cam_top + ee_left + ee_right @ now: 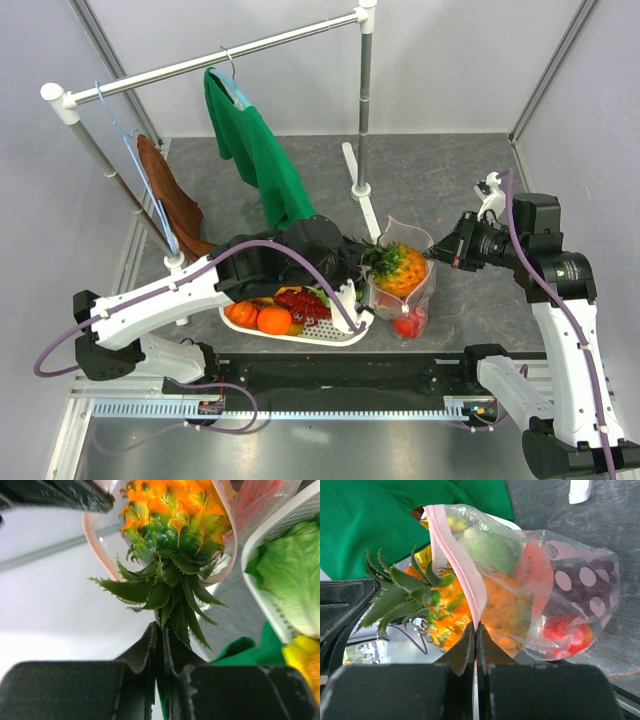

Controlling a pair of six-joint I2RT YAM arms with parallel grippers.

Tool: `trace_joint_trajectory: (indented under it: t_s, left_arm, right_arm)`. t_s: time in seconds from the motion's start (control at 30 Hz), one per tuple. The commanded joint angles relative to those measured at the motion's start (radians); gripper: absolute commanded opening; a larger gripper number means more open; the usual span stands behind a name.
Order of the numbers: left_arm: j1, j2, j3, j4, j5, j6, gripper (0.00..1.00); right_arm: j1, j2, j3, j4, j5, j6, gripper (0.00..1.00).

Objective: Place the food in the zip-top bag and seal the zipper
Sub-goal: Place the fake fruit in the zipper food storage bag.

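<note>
Where the left wrist camera looks along its own fingers, the left gripper [159, 630] is pinched narrow on 1 leaf of the pineapple [175, 515] crown. The fruit's body lies inside the loop of the pink zipper [92, 537], and the crown pokes out toward the camera. To the right, lettuce [292, 575] lies in the white basket [260, 535].

Right wrist view: the right gripper [476, 627] is closed tight on the zipper, with the strip clamped between both fingers. The zip-top bag [570, 555] holds purple grapes [600, 582] and 1 red piece [565, 635] at its far end. The pineapple's orange body is just inside the mouth. Its leaves stick out to the left, toward the other arm's black finger. A green shirt [380, 515] fills the upper left.

Top view: the bag stands upright on the grey table [450, 180], just beside the right end of the basket, mouth up. The 2 grippers meet it from opposite sides, the left at the crown and the right at the rim. Round orange fruits [274, 320] and a red toy lobster lie in the basket. Behind, the shirt and a brown garment [172, 200] hang from a white rack [220, 55].
</note>
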Motion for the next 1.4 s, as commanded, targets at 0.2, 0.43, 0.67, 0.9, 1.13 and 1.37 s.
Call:
trace_joint_trajectory:
  t_s: [0.2,0.43,0.67,0.9,1.13,1.37]
  left_arm:
    - [-0.020,0.086,0.131,0.086,0.127,0.409,0.12]
    - [-0.077,0.107,0.062,0.297,0.135,0.273,0.56]
    - [-0.007,0.083,0.218,0.313,-0.046,-0.620,0.81]
    - [0.268,-0.078,0.136,0.185,0.165,-1.280,0.73]
    - [0.326,0.015,0.095,0.086,0.338,-1.581,0.67]
    - [0.323,0.113,0.105,0.095,0.437,-1.671,0.70]
  right_arm:
    - [-0.001,-0.002,0.036,0.039,-0.050,-0.003,0.00]
    - [-0.001,0.004,0.041,0.070,-0.064,0.023,0.00]
    - [0.001,-0.007,0.036,0.060,-0.053,0.035,0.00]
    - [-0.001,-0.004,0.030,0.068,-0.053,0.047,0.00]
    - [-0.001,-0.007,0.036,0.071,-0.046,0.055,0.00]
    - [-0.001,-0.002,0.045,0.062,-0.041,0.049,0.00]
